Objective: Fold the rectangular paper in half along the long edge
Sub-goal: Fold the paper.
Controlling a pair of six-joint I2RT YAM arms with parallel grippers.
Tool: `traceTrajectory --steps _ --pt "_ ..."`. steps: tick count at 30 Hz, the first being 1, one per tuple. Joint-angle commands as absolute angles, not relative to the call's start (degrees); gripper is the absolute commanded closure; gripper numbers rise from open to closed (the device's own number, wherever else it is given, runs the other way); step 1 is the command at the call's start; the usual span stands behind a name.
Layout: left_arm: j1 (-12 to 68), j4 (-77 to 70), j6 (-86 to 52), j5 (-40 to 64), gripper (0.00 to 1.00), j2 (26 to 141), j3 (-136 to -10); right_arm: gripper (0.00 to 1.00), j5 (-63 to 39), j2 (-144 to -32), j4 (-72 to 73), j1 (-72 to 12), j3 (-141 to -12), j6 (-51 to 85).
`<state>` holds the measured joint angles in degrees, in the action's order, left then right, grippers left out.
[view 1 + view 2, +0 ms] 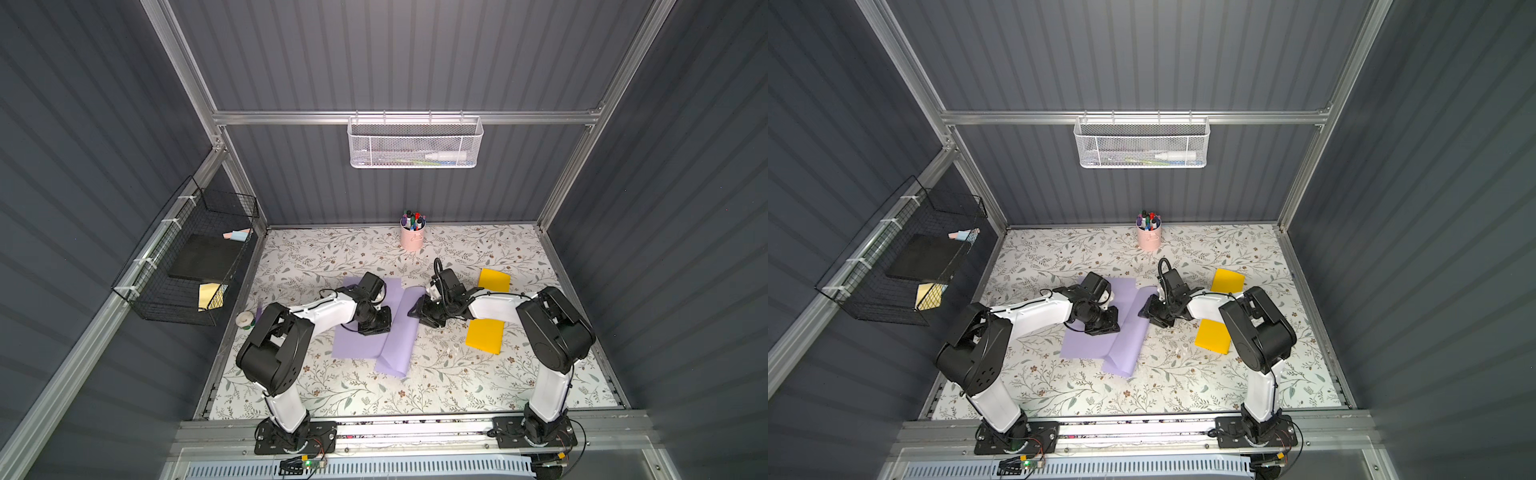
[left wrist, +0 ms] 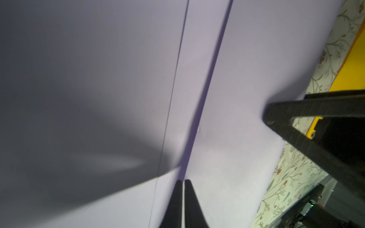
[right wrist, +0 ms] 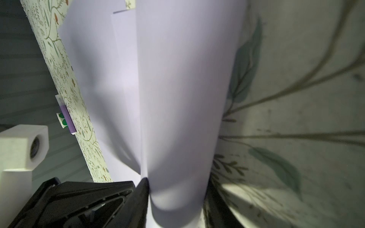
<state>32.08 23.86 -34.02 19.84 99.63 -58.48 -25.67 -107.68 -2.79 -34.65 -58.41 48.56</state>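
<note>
Paper flap curled, clasped by right end effector; left end effector nearly clenched, grip unclear. Best: align long edges before creasing.

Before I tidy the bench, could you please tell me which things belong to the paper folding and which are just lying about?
In use: purple paper, left gripper over it, right gripper holding its curled half.
Lying about: one yellow sheet, pink cup of pens, white roll, white basket, black basket.
</note>
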Motion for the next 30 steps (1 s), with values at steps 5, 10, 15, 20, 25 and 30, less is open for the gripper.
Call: traceTrajectory --steps 5,10,15,20,25,30 --pt "30.73 26.35 -33.51 17.52 0.76 97.90 -60.21 0.49 -23.25 -110.95 -9.86 -35.54 -58.98 48.18" --pt "29.15 26.80 -33.49 16.79 0.76 97.66 -59.65 0.48 -22.79 -112.03 -13.16 -36.56 -61.58 46.18" --pt "27.95 26.57 -33.49 17.01 0.76 96.77 -58.87 0.48 -22.29 -113.46 -15.72 -37.65 -63.68 44.55" --pt "27.86 26.20 -33.46 17.62 0.76 97.11 -58.82 0.48 -22.11 -114.47 -16.67 -38.11 -64.48 44.30" --pt "27.86 26.02 -33.22 17.89 0.76 97.64 -58.66 0.46 -22.47 -114.26 -16.28 -38.38 -64.42 43.44" --pt "27.84 25.58 -33.13 18.28 0.76 98.89 -58.65 0.43 -22.90 -115.95 -18.75 -39.00 -66.31 41.98"
